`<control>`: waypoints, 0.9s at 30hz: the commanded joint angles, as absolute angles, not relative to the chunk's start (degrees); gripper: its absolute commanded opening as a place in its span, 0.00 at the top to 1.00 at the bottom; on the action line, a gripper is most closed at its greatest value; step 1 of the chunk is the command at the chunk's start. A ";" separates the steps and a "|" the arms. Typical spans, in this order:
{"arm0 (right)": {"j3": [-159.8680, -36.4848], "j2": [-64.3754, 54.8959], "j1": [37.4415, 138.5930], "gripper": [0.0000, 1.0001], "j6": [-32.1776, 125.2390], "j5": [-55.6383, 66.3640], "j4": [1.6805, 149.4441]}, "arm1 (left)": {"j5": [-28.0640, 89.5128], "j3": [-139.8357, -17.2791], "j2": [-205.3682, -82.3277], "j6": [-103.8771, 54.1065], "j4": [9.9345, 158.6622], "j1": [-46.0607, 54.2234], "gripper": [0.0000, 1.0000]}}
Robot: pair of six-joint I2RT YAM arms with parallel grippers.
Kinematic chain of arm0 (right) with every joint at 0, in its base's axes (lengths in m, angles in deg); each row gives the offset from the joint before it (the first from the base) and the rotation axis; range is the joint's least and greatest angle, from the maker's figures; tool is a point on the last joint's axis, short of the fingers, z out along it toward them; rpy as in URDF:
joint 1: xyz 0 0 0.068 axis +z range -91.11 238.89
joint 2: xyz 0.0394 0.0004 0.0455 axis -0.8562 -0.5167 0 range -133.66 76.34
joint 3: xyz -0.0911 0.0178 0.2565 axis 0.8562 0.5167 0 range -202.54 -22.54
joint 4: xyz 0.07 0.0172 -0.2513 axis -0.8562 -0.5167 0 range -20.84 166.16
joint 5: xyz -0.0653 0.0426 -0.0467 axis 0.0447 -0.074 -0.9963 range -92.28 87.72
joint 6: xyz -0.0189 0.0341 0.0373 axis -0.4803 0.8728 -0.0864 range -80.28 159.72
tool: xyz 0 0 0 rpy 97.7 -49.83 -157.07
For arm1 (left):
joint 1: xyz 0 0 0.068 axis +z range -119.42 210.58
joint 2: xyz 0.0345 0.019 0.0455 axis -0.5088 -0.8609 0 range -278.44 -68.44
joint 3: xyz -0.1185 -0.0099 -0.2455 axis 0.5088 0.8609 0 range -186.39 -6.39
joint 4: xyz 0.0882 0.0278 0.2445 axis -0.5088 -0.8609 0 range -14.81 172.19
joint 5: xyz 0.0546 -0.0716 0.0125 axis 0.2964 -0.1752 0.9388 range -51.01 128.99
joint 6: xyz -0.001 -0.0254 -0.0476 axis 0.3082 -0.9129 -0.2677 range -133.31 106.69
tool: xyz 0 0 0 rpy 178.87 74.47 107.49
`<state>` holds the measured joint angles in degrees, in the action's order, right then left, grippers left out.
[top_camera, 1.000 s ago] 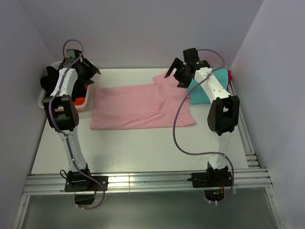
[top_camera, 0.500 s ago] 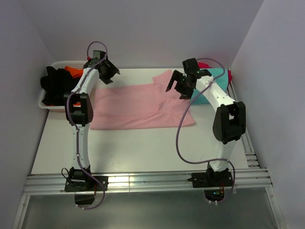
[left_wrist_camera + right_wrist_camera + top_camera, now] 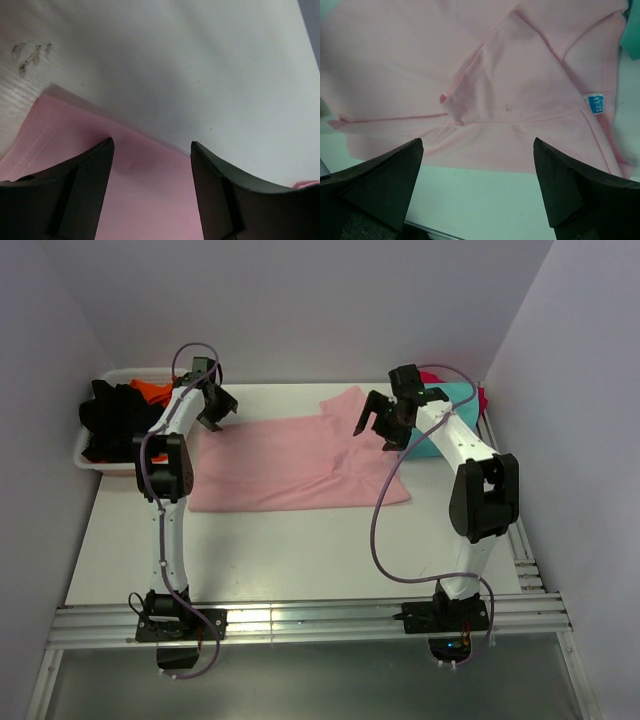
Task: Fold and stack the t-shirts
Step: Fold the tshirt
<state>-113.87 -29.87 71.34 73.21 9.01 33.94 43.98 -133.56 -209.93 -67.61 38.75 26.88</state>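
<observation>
The light pink t-shirt (image 3: 290, 462) lies spread flat across the middle of the table. My left gripper (image 3: 212, 412) is open just above its far left corner; the left wrist view shows the pink edge (image 3: 145, 200) between the jaws. My right gripper (image 3: 378, 426) is open above the shirt's far right part, over a folded sleeve (image 3: 515, 85) and collar tag (image 3: 594, 104). A folded teal t-shirt (image 3: 445, 418) lies at the far right with magenta cloth (image 3: 480, 396) behind it. Black (image 3: 108, 420) and orange (image 3: 152, 390) shirts sit in the basket.
The white plastic basket (image 3: 84, 456) stands at the table's far left edge. The white table (image 3: 300, 560) ends in a metal rail at the near edge. Purple walls close in on the left, back and right.
My left gripper has moved down and slightly to the right, onto the pink shirt's far left corner. My right gripper shifted toward the near edge, above the sleeve.
</observation>
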 commanded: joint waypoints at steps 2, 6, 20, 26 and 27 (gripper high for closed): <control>-114.74 -30.18 70.84 0.03 72.24 9.67 34.24 | 50.85 -134.97 -209.68 -68.77 34.74 30.05 0.31; -115.79 -31.41 70.67 0.03 72.50 9.94 34.23 | 52.95 -133.66 -208.63 -69.81 32.63 30.05 0.30; -119.48 -35.72 69.53 0.03 73.46 11.08 33.27 | 49.89 -137.79 -216.89 -71.31 31.56 31.97 0.50; -125.98 -40.02 69.35 0.03 75.13 11.96 31.60 | 46.64 -139.36 -219.52 -70.09 30.69 32.69 0.73; -127.99 -41.16 69.44 0.03 75.31 12.05 31.16 | 46.37 -139.02 -219.61 -69.73 30.86 32.86 0.78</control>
